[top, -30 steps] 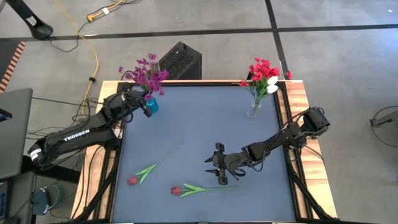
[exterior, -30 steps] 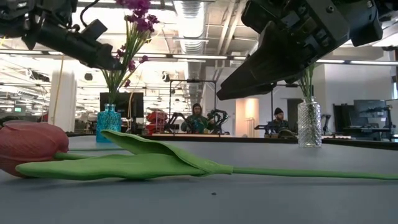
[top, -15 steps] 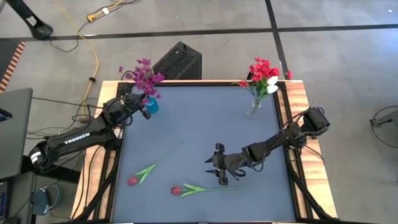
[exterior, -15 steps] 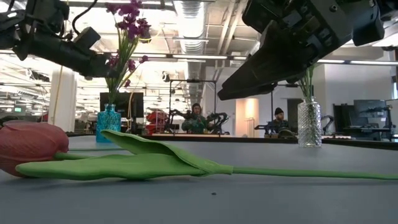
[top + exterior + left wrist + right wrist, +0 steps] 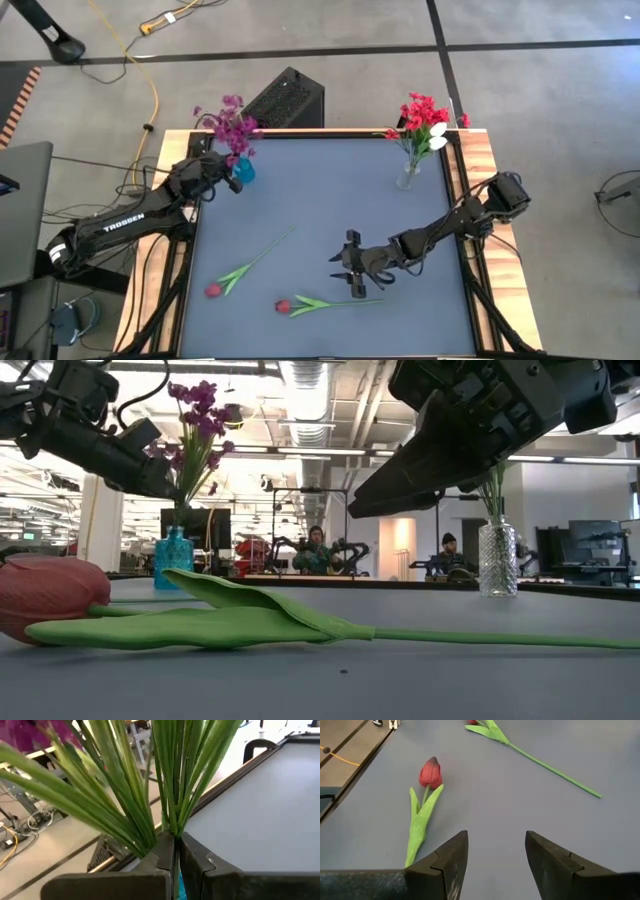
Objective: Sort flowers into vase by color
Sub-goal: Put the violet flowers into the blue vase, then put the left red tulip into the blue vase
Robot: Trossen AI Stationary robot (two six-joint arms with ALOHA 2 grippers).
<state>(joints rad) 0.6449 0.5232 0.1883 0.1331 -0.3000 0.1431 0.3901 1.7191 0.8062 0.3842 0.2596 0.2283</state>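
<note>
A magenta-purple spray (image 5: 232, 125) stands over the blue vase (image 5: 243, 170) at the table's far left corner, its stems running down into the vase (image 5: 173, 555). My left gripper (image 5: 176, 840) is shut on those stems just above the vase. A clear vase (image 5: 407, 176) at the far right holds red and white flowers (image 5: 424, 118). Two red tulips lie flat on the mat: one (image 5: 250, 265) left of centre, one (image 5: 325, 302) near the front edge. My right gripper (image 5: 350, 266) hovers open above the front tulip's stem (image 5: 420, 820), touching nothing. My left gripper pinches the bundle of green stems (image 5: 172, 822) of the purple spray between its two fingers, low on the stems, just above the vase mouth. The fingers (image 5: 150, 460) come from the table's left, lying across the stems. The spray stands nearly upright, blooms above the fingers.
Wooden rails (image 5: 480, 160) border the dark mat. A black box (image 5: 290, 97) stands behind the table's far edge, near the blue vase. Cables run along the floor on the left. People sit at desks in the room beyond, far off in the low view.
My left gripper has moved down and toward the table's left edge with the purple spray in its hold. The spray has come lower and stands more upright over the blue vase. My right gripper has kept still.
</note>
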